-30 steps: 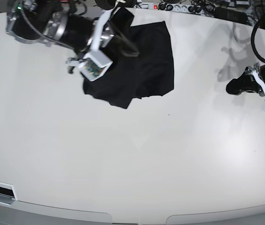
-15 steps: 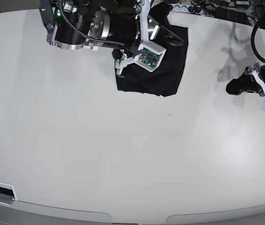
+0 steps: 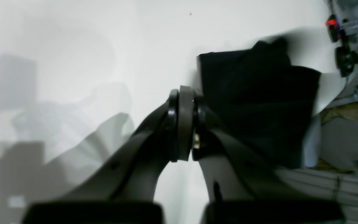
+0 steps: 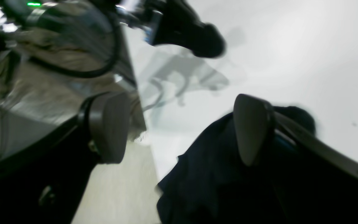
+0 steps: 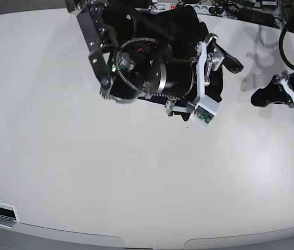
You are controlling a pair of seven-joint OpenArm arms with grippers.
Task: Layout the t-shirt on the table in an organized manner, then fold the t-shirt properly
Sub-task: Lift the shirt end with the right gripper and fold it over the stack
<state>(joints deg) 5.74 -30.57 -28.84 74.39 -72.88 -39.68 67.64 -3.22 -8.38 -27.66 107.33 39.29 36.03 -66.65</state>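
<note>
The black t-shirt (image 5: 188, 21) lies bunched at the far middle of the white table (image 5: 136, 172), mostly hidden under my right arm. My right gripper (image 5: 229, 58) hangs over the shirt's right edge. In the right wrist view this gripper (image 4: 179, 130) is open wide, nothing sits between its pads (image 4: 107, 127), and the t-shirt (image 4: 213, 174) lies beneath the right finger. My left gripper (image 5: 264, 96) rests at the right side of the table, apart from the shirt. Its wrist view shows the gripper (image 3: 183, 124) shut and empty, with the t-shirt (image 3: 259, 99) beyond it.
A power strip with plugs and cables (image 5: 199, 8) runs along the table's far edge, its red switch (image 3: 331, 23) close behind the shirt. Black cables (image 5: 292, 31) loop at the far right above the left arm.
My right arm has swept to the right across the far side, carrying the cloth over with it, and its jaws have gone from shut to wide open. The left arm has not moved.
</note>
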